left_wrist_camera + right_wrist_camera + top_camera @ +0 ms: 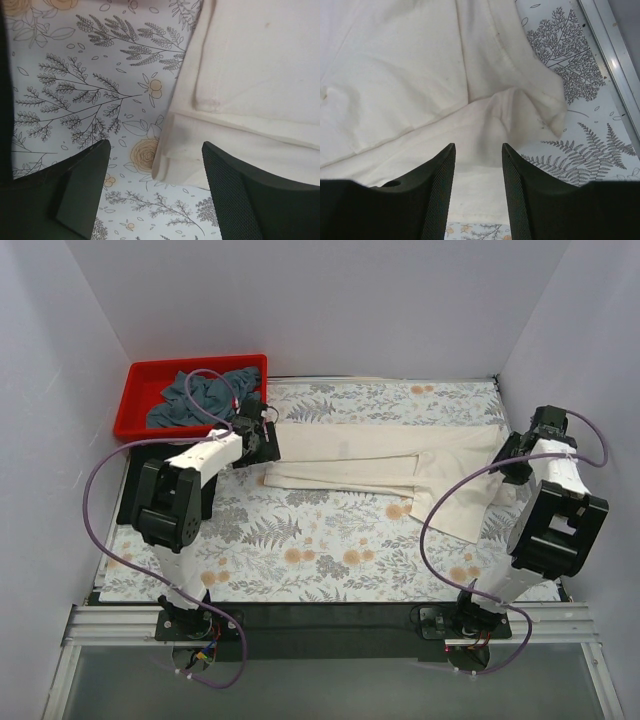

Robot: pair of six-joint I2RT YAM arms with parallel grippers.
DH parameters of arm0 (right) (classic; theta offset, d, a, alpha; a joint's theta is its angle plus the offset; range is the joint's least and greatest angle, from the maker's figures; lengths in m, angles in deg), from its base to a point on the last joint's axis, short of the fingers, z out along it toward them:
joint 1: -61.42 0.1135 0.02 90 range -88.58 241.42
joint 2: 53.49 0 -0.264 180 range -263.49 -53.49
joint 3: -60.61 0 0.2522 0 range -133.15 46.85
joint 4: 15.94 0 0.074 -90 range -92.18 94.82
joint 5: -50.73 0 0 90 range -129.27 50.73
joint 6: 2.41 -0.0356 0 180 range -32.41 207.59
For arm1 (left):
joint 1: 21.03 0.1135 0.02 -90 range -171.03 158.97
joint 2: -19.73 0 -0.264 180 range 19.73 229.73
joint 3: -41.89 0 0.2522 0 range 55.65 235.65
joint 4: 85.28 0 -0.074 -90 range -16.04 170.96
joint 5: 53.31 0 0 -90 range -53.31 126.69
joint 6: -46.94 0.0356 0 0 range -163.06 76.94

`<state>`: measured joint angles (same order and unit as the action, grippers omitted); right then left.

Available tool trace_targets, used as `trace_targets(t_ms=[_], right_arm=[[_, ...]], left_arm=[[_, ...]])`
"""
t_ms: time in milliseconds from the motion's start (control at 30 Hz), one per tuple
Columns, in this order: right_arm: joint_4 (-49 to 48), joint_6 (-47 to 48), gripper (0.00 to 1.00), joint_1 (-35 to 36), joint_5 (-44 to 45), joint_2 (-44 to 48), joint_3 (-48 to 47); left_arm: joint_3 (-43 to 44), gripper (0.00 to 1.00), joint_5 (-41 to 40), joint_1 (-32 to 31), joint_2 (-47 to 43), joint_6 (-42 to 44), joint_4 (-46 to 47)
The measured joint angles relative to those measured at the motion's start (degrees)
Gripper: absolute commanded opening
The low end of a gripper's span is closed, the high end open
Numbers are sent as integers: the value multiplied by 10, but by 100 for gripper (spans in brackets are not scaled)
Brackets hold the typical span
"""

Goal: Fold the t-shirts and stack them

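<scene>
My left gripper hung open at the left end of the cream-white t-shirt, my right gripper open at its right end.

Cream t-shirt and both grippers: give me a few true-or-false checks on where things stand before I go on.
1. The cream t-shirt lies inside the red bin. False: it lies folded into a long strip on the floral tablecloth; the bin holds grey-blue cloth.
2. The left gripper is open over the shirt's left end. True.
3. The right gripper is shut on a black shirt. False: it is open above the cream shirt's right end.
4. The red bin sits at the far left, beside the tablecloth. True.
</scene>
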<state>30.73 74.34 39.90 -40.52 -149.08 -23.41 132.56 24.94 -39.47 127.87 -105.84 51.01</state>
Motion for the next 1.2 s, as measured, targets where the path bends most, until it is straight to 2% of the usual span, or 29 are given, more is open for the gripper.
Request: trace_targets(t_ms=[200, 400, 667, 1000, 1067, 1167, 1200], right_arm=[[6, 1, 44, 29, 1, 116, 83], [27, -1, 44, 58, 0, 179, 193], [47, -16, 45, 73, 12, 184, 253], [2, -30, 45, 74, 16, 151, 282], [-2, -31, 43, 74, 16, 152, 284], [-5, -31, 33, 74, 19, 153, 286], [-5, -31, 23, 74, 22, 153, 287]], left_arm=[[-28, 70, 7, -14, -87, 4, -1], [-67, 69, 23, -38, -122, 2, -10], [-79, 68, 43, -44, -121, 0, -18], [-91, 63, 49, -47, -121, 0, -17], [-91, 63, 49, -47, -121, 0, -17], [-92, 63, 49, -47, -121, 0, -17], [-92, 63, 49, -47, -121, 0, -17]])
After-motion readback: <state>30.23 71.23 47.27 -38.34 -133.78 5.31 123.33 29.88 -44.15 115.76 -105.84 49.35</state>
